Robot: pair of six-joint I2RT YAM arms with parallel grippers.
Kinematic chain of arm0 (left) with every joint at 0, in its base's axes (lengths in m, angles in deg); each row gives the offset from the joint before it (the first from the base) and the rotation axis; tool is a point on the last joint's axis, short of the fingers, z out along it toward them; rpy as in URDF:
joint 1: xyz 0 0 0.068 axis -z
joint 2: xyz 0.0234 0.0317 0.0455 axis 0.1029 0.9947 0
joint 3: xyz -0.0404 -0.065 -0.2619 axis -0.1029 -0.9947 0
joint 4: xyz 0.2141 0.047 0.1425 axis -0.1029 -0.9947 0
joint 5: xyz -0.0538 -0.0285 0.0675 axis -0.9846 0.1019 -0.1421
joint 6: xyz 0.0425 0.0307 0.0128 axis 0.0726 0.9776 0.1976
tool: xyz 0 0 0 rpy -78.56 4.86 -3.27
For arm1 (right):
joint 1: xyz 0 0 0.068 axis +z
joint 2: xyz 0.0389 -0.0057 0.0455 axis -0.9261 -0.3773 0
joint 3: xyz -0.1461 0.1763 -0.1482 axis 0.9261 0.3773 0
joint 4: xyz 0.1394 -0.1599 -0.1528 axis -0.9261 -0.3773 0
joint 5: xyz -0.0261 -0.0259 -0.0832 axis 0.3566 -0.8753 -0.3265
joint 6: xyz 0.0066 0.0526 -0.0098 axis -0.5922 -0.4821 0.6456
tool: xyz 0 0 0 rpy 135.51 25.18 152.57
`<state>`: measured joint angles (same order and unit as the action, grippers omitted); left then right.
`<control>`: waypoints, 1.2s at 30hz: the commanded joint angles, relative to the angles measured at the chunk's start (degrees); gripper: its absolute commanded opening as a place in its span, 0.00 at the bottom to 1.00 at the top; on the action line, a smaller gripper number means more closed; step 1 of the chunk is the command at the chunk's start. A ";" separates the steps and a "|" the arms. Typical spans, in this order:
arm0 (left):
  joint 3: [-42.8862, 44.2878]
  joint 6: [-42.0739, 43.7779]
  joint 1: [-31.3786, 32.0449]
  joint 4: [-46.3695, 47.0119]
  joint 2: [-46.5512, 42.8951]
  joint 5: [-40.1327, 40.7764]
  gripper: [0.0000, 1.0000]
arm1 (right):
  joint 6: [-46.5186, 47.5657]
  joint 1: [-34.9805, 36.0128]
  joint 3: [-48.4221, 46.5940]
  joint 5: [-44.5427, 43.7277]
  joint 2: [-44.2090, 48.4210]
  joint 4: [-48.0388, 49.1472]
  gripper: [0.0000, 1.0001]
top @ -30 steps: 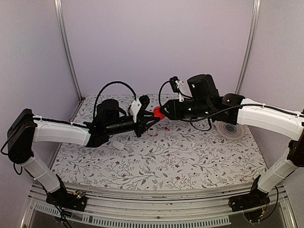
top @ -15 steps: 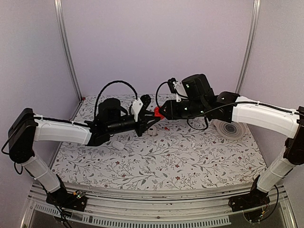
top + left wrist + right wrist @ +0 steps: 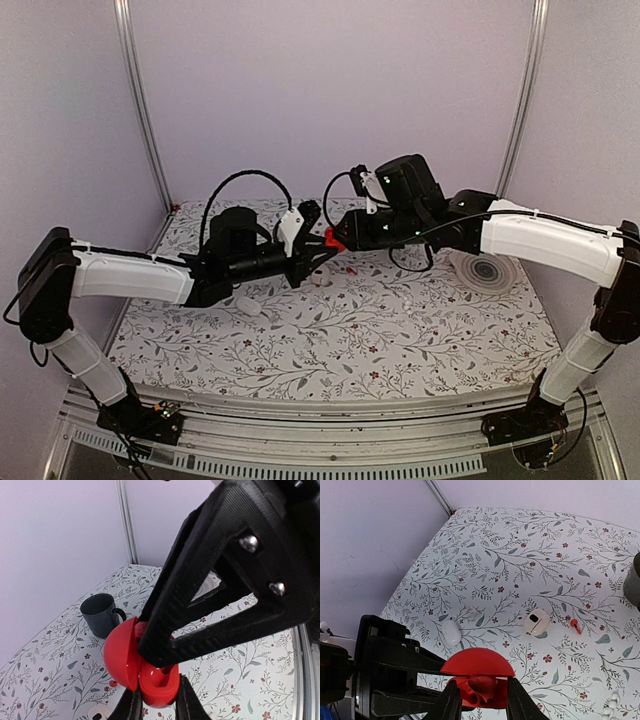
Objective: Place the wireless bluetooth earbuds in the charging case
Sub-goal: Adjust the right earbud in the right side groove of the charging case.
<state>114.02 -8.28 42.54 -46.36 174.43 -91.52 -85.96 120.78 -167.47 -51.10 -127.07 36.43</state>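
Note:
A red charging case (image 3: pixel 333 238), lid (image 3: pixel 477 662) open, hangs in mid-air above the table's far middle. My left gripper (image 3: pixel 159 705) is shut on its base (image 3: pixel 159 682). My right gripper (image 3: pixel 482 694) comes at the case's open face from the right. Its fingers stand a little apart on either side of a red earbud (image 3: pixel 481 681) sitting in the base, with a gap showing on both sides. A second red earbud (image 3: pixel 575 625) lies on the table beside a cream-white case (image 3: pixel 536 621) with a dark hollow.
A grey mug (image 3: pixel 101 614) stands at the back of the floral table. A white oval case (image 3: pixel 451 632) and a small white earbud (image 3: pixel 472 612) lie under the left arm. A pale ringed disc (image 3: pixel 485 272) lies at the right.
The right arm has reached a little further left, bringing its wrist closer to the left gripper. The red case and the left arm have stayed in place.

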 commanded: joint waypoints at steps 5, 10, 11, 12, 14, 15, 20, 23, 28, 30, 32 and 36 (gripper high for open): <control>2.35 2.34 1.83 -1.40 1.00 1.83 0.00 | -1.26 0.45 -2.50 -1.84 -1.67 -2.04 0.33; 2.35 2.57 1.95 -1.54 1.09 2.22 0.00 | -1.77 0.54 -3.00 -2.27 -2.15 -2.45 0.29; 2.35 2.62 2.00 -1.54 0.99 2.22 0.00 | -1.82 0.51 -3.12 -2.49 -2.26 -2.72 0.27; 2.27 2.67 2.02 -1.47 0.92 2.12 0.00 | -1.93 0.46 -3.23 -2.65 -2.40 -2.90 0.26; 2.06 2.77 2.02 -1.28 0.75 2.13 0.00 | -1.95 0.52 -3.26 -2.83 -2.46 -3.10 0.24; 2.15 2.78 2.04 -1.28 0.76 2.09 0.00 | -1.95 0.49 -3.26 -2.90 -2.46 -3.11 0.23; 2.20 2.24 2.08 -1.29 1.06 1.75 0.00 | -1.45 0.57 -3.26 -2.67 -2.44 -2.67 0.18; 2.35 1.68 2.00 -1.23 1.30 1.40 0.00 | -0.81 0.79 -3.18 -2.77 -2.46 -2.59 0.13; 2.35 0.51 1.35 -1.01 1.73 0.42 0.00 | 0.22 0.81 -2.72 -3.49 -1.97 -2.59 0.08; 2.27 0.35 1.09 -1.01 1.79 0.15 0.00 | 0.46 0.85 -2.43 -3.73 -1.61 -2.41 0.07; 2.18 0.13 0.99 -0.92 1.92 -0.07 0.00 | 0.72 0.81 -2.15 -3.89 -1.27 -2.15 0.07; 2.13 -0.60 0.47 -0.57 2.34 -1.07 0.00 | 1.19 0.85 -1.55 -3.90 -0.61 -1.37 0.06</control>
<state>114.94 -7.80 43.37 -48.02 175.59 -90.06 -86.05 121.20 -169.17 -53.88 -128.68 33.52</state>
